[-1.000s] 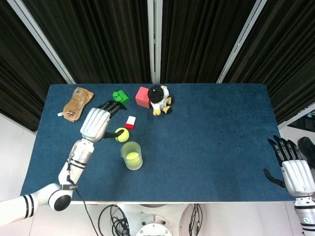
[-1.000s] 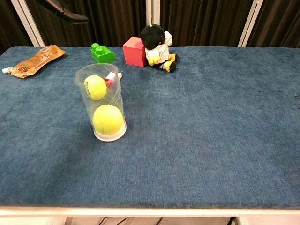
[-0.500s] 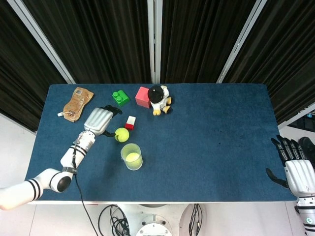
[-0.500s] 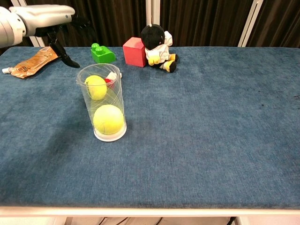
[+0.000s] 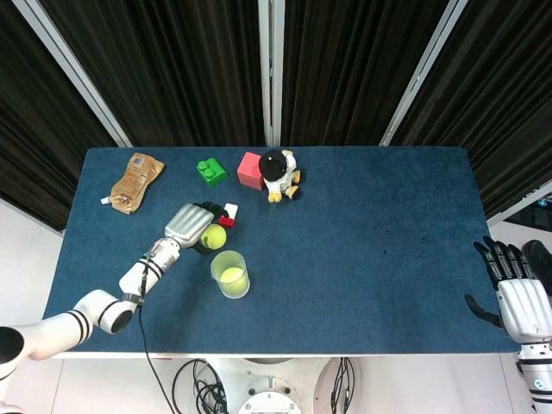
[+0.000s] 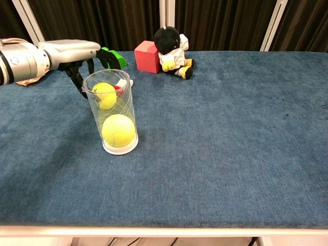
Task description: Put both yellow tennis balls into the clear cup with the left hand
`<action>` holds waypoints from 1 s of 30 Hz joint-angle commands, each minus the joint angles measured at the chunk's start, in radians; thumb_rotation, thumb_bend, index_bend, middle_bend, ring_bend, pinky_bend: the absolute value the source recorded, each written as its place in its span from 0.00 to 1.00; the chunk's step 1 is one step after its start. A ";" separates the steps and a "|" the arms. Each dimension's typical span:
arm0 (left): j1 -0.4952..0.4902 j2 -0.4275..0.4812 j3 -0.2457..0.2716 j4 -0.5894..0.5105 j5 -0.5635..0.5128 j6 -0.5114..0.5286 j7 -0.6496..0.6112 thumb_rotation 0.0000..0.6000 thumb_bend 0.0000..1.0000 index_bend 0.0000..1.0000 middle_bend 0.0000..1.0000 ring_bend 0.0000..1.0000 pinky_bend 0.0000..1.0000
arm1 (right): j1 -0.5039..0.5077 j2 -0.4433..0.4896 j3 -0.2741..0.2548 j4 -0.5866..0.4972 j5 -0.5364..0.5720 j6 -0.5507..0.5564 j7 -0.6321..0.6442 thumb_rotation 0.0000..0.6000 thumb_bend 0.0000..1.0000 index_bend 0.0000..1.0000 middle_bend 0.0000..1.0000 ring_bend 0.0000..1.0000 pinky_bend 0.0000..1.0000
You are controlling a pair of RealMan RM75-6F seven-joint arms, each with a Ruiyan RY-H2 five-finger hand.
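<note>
The clear plastic cup stood upright on the blue cloth-covered table and served as the reference point. One yellow tennis ball lay at the bottom of the cup. The second yellow tennis ball sat on the table just behind the cup — seen through the cup wall in the chest view.

The left hand hung over this second ball, its dark fingers curved around the ball's far side; whether they gripped it could not be told. The small red-and-white block lay just beyond those fingers.

The right hand rested well to the right of the cup, off the table's edge, released, with fingers apart and nothing in them.
</note>
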 commanded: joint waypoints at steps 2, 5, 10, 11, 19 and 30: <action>-0.011 -0.035 0.012 0.049 0.011 0.001 0.004 1.00 0.06 0.25 0.22 0.18 0.39 | 0.003 0.001 0.004 0.001 0.007 -0.004 -0.003 1.00 0.21 0.00 0.00 0.00 0.00; -0.016 -0.048 0.018 0.077 0.004 -0.018 0.006 1.00 0.06 0.25 0.22 0.18 0.39 | 0.004 -0.001 0.005 0.001 0.006 -0.004 -0.005 1.00 0.21 0.00 0.00 0.00 0.00; -0.016 -0.059 0.021 0.102 -0.010 -0.034 0.004 1.00 0.06 0.29 0.26 0.21 0.43 | 0.004 -0.004 0.006 0.008 0.013 -0.009 0.000 1.00 0.21 0.00 0.00 0.00 0.00; -0.016 -0.061 0.022 0.107 -0.011 -0.033 0.003 1.00 0.06 0.30 0.27 0.22 0.44 | 0.005 -0.004 0.007 0.011 0.016 -0.011 0.002 1.00 0.21 0.00 0.00 0.00 0.00; -0.009 -0.082 0.036 0.142 0.029 0.008 -0.038 1.00 0.07 0.43 0.43 0.35 0.58 | 0.005 -0.010 0.012 0.028 0.035 -0.019 0.010 1.00 0.21 0.00 0.00 0.00 0.00; 0.005 -0.079 0.030 0.134 0.061 0.088 -0.061 1.00 0.09 0.54 0.55 0.46 0.68 | 0.002 -0.010 0.015 0.032 0.035 -0.010 0.017 1.00 0.21 0.00 0.00 0.00 0.00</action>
